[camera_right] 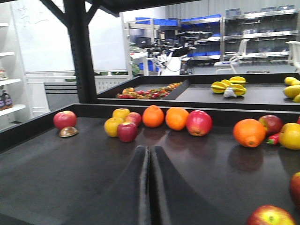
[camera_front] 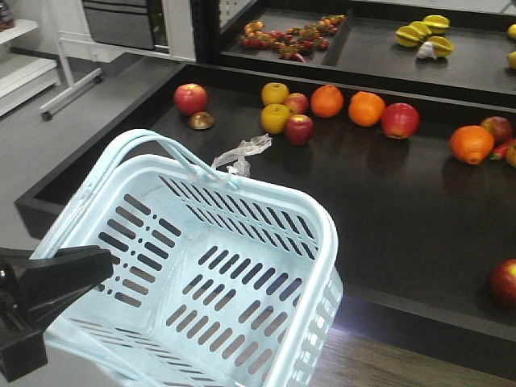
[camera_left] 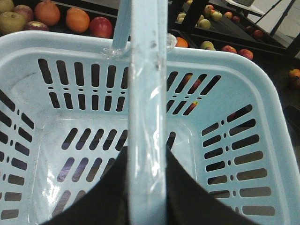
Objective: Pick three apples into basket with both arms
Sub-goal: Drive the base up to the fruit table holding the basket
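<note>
The left matte black gripper (camera_left: 147,157) is clamped on the thin loop handle of the pale blue slotted plastic basket (camera_front: 321,234), which is held at the near edge of the black rimmed display table (camera_front: 403,218). The right matte black gripper (camera_right: 149,149) sits low over that table, fingers pressed together with nothing between them. Dark red apples (camera_right: 199,123) lie near the far rim among round oranges (camera_right: 153,116). Behind stand metal racks with blue crates (camera_right: 187,21) and white chairs (camera_right: 241,49).

The right gripper (camera_right: 149,149), its fingers pressed together with nothing between, points across the dark shelf (camera_right: 70,159) toward a red apple (camera_right: 199,123) beside two oranges (camera_right: 153,116)
</note>
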### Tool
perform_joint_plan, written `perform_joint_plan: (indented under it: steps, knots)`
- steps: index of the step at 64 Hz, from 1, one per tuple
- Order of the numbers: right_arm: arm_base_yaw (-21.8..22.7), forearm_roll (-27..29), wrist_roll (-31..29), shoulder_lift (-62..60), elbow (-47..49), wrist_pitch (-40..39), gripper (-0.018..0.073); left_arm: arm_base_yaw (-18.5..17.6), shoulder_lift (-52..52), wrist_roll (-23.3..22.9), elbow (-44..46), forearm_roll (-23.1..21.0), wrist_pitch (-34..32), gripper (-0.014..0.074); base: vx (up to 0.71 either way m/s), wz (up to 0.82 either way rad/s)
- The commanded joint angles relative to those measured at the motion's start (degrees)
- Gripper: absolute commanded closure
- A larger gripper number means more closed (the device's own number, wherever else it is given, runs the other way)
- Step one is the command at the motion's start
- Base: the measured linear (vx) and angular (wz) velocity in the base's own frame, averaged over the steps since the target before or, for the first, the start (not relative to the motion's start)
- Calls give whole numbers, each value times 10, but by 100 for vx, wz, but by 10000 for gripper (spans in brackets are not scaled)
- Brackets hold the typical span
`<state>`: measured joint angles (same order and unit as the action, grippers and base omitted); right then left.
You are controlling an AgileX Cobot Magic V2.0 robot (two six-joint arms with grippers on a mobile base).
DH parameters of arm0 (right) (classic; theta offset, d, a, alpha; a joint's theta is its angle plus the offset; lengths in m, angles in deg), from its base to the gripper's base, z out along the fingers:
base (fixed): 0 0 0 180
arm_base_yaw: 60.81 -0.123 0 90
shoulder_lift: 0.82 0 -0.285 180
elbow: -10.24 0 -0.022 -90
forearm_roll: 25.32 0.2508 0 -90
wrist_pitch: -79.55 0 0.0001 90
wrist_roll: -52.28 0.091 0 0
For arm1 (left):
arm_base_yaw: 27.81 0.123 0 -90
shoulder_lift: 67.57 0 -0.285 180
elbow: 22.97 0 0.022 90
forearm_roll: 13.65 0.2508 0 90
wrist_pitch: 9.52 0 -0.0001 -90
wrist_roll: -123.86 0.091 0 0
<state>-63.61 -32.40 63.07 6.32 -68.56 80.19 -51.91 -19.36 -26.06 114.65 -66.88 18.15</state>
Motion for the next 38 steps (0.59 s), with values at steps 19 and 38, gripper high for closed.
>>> perform_joint_plan:
  steps: [19, 38]
  knots:
    - [-1, -4, -3, -7, -4, -42, 564, -3, -3, 0, 17, -26, -31, 603, 5, -22]
    - [-1, -4, -3, -7, -4, -42, 564, -3, -3, 0, 17, -26, -31, 603, 2, -11]
